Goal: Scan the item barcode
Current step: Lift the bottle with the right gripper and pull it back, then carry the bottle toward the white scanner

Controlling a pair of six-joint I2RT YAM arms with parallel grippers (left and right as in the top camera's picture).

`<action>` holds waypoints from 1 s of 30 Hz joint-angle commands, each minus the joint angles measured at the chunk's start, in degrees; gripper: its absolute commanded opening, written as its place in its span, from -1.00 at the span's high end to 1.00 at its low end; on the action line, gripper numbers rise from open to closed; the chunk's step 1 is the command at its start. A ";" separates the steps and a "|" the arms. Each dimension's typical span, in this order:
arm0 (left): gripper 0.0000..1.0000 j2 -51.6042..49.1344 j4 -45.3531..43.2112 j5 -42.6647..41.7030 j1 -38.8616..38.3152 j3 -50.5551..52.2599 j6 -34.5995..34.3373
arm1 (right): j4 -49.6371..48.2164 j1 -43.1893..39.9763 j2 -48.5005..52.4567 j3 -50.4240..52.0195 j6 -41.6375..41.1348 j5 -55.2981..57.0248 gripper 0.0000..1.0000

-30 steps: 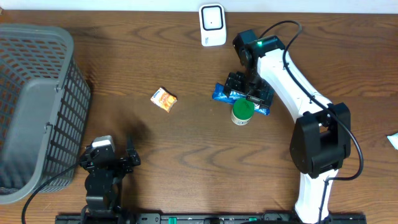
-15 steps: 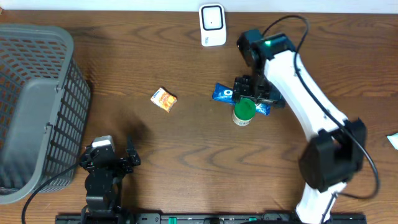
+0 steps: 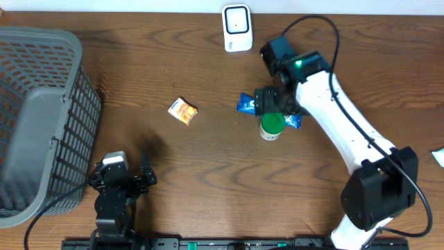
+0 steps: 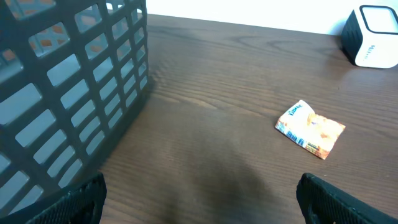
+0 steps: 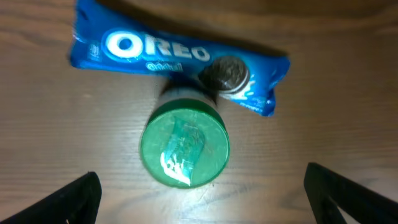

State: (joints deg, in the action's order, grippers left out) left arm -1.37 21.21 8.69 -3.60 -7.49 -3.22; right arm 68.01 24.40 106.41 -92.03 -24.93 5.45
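A blue Oreo packet (image 5: pixel 155 51) lies flat on the wooden table, and a jar with a green lid (image 5: pixel 185 144) stands against its near side. My right gripper (image 5: pixel 205 199) hovers straight above both, open, with its dark fingertips (image 5: pixel 81 199) wide apart and nothing between them. In the overhead view the right gripper (image 3: pixel 270 103) covers the middle of the Oreo packet (image 3: pixel 245 104), beside the green jar (image 3: pixel 270 125). A small orange packet (image 3: pixel 182 111) lies further left. The white barcode scanner (image 3: pixel 236 28) stands at the back edge. My left gripper (image 3: pixel 123 175) rests open near the front.
A large grey mesh basket (image 3: pixel 76 132) fills the left side, and its wall (image 4: pixel 74 81) is close to my left gripper (image 4: pixel 202 202). The left wrist view also shows the orange packet (image 4: pixel 310 129) and the scanner (image 4: pixel 373 36). Something pale sits at the right table edge (image 3: pixel 438 157).
My right arm has swung its elbow outward to the right, and its gripper has settled over the Oreo packet and jar. Left arm and all items are unmoved.
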 commanded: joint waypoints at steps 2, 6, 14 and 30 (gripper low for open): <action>-0.96 -0.09 1.68 -0.70 -0.24 0.74 -0.52 | -5.11 0.35 0.37 5.25 2.99 -1.31 -0.99; -0.96 -0.09 1.68 -0.72 -0.22 0.72 -0.52 | -10.69 0.39 0.59 9.79 3.17 -2.56 -0.99; -0.96 -0.09 1.68 -0.72 -0.22 0.72 -0.52 | -15.80 0.39 0.87 14.36 2.71 -4.55 -0.98; -0.95 -0.09 1.68 -0.72 -0.22 0.72 -0.52 | -17.55 0.39 9.49 14.69 -1.42 -5.99 -0.90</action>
State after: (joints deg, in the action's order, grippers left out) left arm -1.37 21.21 8.69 -3.60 -7.49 -3.22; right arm 50.83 24.47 114.76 -77.65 -23.66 -0.16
